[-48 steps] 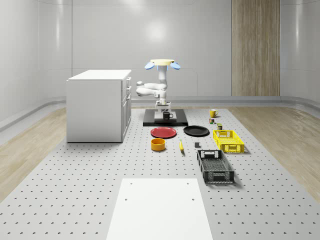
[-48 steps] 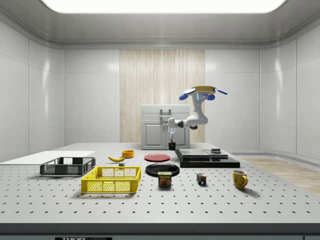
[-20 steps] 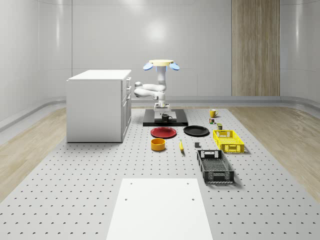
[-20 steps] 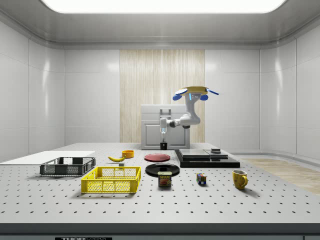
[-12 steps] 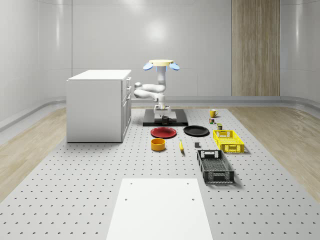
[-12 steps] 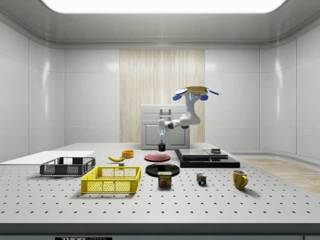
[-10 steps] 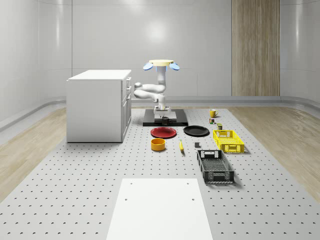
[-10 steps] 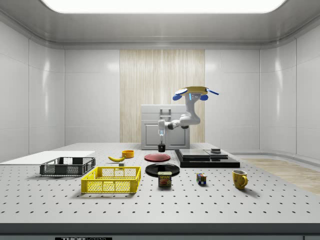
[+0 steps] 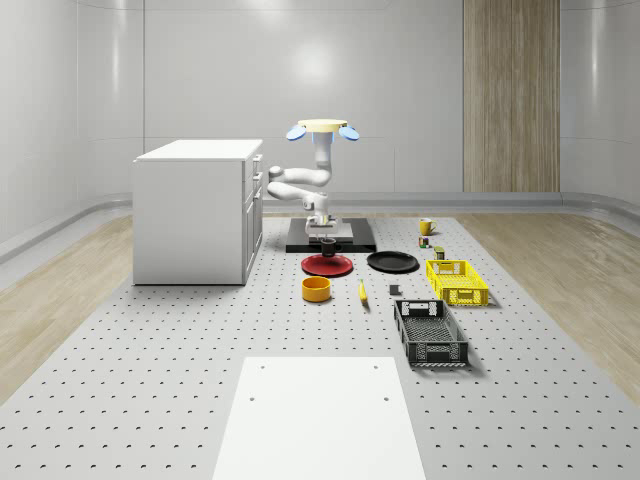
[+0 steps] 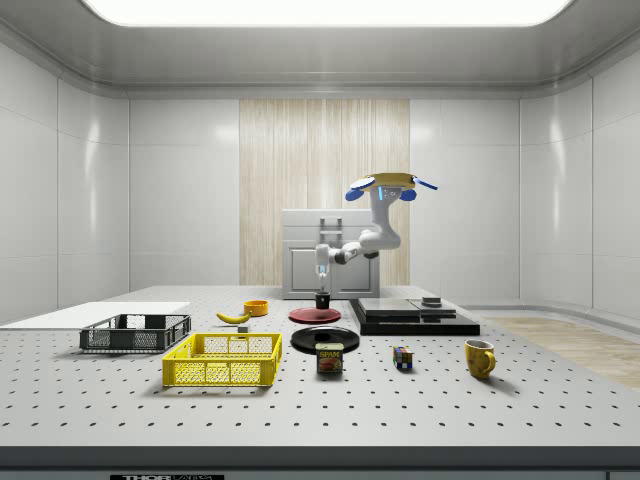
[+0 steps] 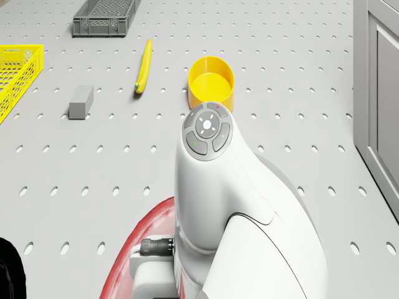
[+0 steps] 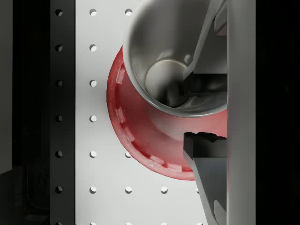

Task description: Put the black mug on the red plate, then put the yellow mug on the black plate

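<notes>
The black mug (image 9: 327,245) hangs low over the red plate (image 9: 327,265), with the gripper (image 9: 326,233) open around its rim. From the side, the mug (image 10: 322,300) is a little above the red plate (image 10: 314,314), under the gripper (image 10: 322,284). In the wrist view one finger (image 12: 206,147) stands clear of the outside of the mug (image 12: 164,51), the other sits inside, and the red plate (image 12: 136,140) lies beneath. The drone (image 9: 322,127) hovers over the black platform (image 9: 352,238). The yellow mug (image 9: 426,226) stands at the whole-scene view's right; the black plate (image 9: 392,262) lies beside the red one.
A white cabinet (image 9: 198,210) stands left of the plates in the whole-scene view. Nearer the front are a yellow bowl (image 9: 317,289), a banana (image 9: 362,291), a grey block (image 9: 394,291), a yellow crate (image 9: 457,281) and a black crate (image 9: 430,334). A can (image 10: 329,358) and a cube (image 10: 402,357) sit near the yellow mug.
The arm carried the black mug off the black platform toward the front, then lowered it over the red plate. The drone drifted slightly the same way.
</notes>
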